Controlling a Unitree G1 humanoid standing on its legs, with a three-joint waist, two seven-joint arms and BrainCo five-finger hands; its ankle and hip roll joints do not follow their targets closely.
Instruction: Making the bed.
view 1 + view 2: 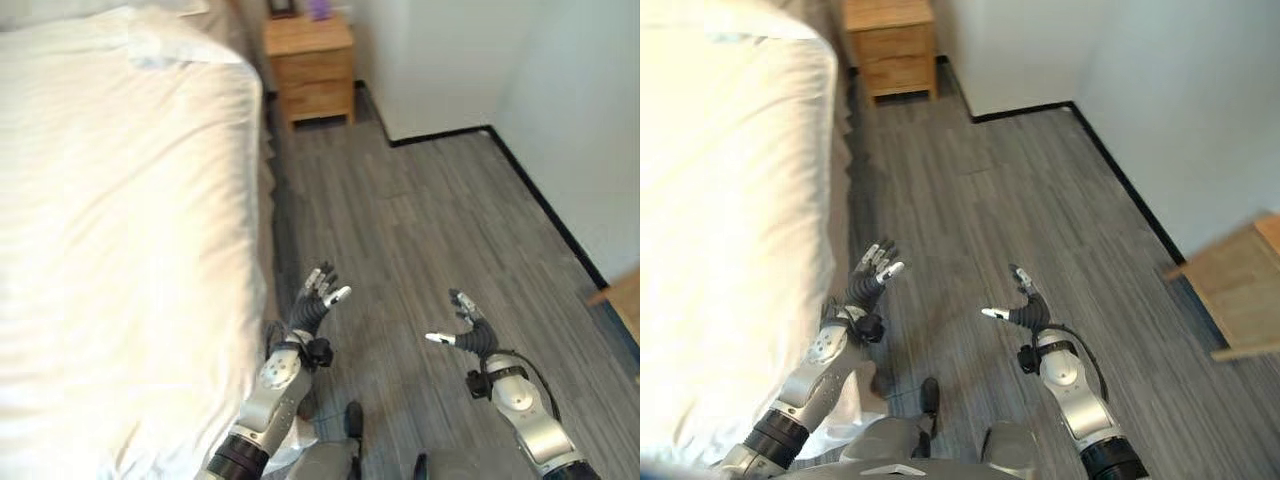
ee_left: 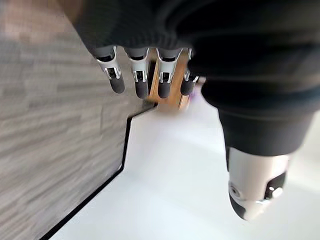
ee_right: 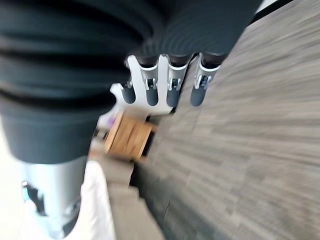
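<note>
The bed [image 1: 120, 250] runs along the robot's left, covered by a white duvet [image 1: 110, 180] that lies mostly flat with faint ripples and drapes over the near side edge toward the grey plank floor [image 1: 420, 230]. Both arms are raised over that floor, beside the bed and not touching it. The left robot hand [image 1: 315, 300] hovers close to the bed's side edge, fingers straight and spread, holding nothing; the right robot hand [image 1: 465, 330] is farther out over the floor, fingers relaxed and thumb apart, also empty. A wooden nightstand [image 1: 310, 65] stands against the wall beyond the bed's far corner, and a pillow [image 1: 150, 40] appears to lie at that end. The duvet looks soft, light and limp, so it would likely fold and bunch rather than slide as a sheet; the hanging side edge nearest the left robot hand seems the best place to pinch it, pulling gently outward to smooth the ripples.
</note>
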